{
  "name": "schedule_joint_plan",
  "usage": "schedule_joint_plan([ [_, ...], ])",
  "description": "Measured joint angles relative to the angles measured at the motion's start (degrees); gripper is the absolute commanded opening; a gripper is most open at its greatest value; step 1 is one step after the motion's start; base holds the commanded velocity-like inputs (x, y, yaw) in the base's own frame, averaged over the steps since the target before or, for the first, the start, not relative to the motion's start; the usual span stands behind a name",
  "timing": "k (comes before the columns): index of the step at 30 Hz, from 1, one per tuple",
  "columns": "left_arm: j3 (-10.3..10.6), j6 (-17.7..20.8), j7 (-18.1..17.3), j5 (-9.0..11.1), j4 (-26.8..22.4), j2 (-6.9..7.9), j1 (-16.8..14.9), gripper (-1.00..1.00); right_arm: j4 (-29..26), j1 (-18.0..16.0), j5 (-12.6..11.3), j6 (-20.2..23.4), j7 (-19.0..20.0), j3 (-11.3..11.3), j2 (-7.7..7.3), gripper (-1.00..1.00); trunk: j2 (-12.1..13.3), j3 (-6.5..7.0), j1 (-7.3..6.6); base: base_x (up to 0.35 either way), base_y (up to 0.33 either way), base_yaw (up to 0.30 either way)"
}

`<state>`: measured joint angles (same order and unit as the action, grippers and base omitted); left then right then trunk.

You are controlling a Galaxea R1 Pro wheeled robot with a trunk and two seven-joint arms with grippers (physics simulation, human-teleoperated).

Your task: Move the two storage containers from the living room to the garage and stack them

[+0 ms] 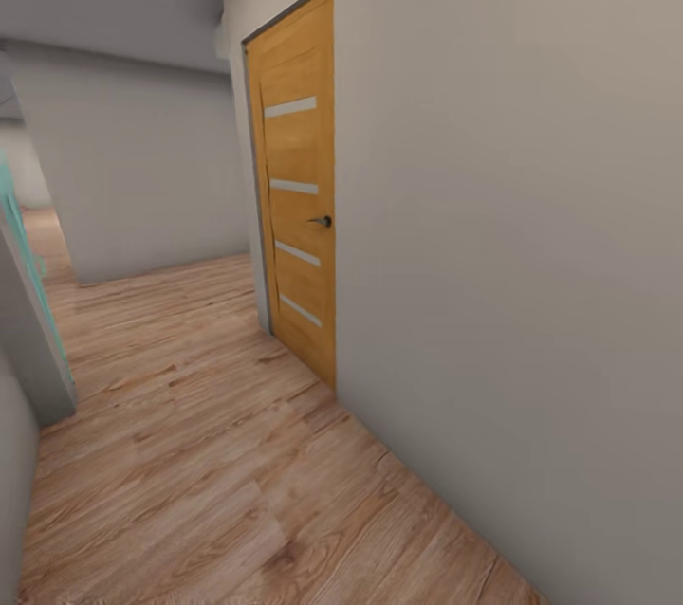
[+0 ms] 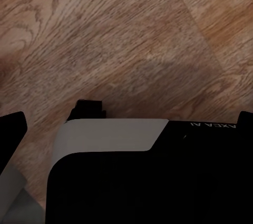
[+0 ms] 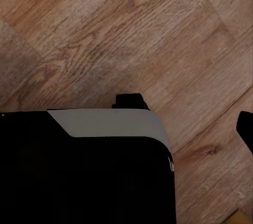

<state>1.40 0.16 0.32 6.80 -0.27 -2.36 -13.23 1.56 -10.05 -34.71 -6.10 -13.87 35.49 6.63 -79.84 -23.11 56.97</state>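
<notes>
The two storage containers are out of view, and so is the garage. I am in a corridor with light wood plank flooring [image 1: 190, 453]. The left wrist view looks down at those planks. My left gripper [image 2: 129, 124] has one dark finger [image 2: 13, 134] at one edge of the picture and another at the opposite edge, far apart, with nothing held. In the right wrist view, one dark finger [image 3: 245, 129] of my right gripper [image 3: 126, 124] sits at the picture's edge, also holding nothing. My own black body with a grey panel [image 2: 110, 134] lies below both grippers.
A pale grey wall [image 1: 512, 254] runs close along my right. In it stands a shut orange-brown wooden door [image 1: 299, 188] with several pale strips and a dark handle [image 1: 323, 221]. Another grey wall [image 1: 133, 169] closes the corridor ahead. A grey-and-teal edge [image 1: 28, 302] stands at the left.
</notes>
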Motion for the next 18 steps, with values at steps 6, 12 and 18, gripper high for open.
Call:
schedule_joint_plan([
  [6, 0.00, 0.00, 0.00, 0.00, 0.00, 0.00, 0.00, 1.00, 0.00, 0.00, 0.00, 0.00, 0.00, 0.00, 0.00, 1.00, 0.00, 0.00, 0.00, 0.000, 0.000, 0.273],
  [12, 0.00, 0.00, -0.03, 0.00, 0.01, 0.01, -0.01, 1.00, -0.01, 0.00, 0.00, -0.01, 0.00, 0.00, -0.07, 1.00, 0.00, 0.00, -0.03, 0.101, 0.000, 0.182],
  [18, 0.00, 0.00, -0.08, 0.00, 0.02, 0.03, -0.01, 1.00, 0.00, 0.01, -0.07, -0.02, 0.00, 0.01, -0.09, 1.00, 0.00, 0.00, -0.03, 0.305, 0.000, 0.013],
])
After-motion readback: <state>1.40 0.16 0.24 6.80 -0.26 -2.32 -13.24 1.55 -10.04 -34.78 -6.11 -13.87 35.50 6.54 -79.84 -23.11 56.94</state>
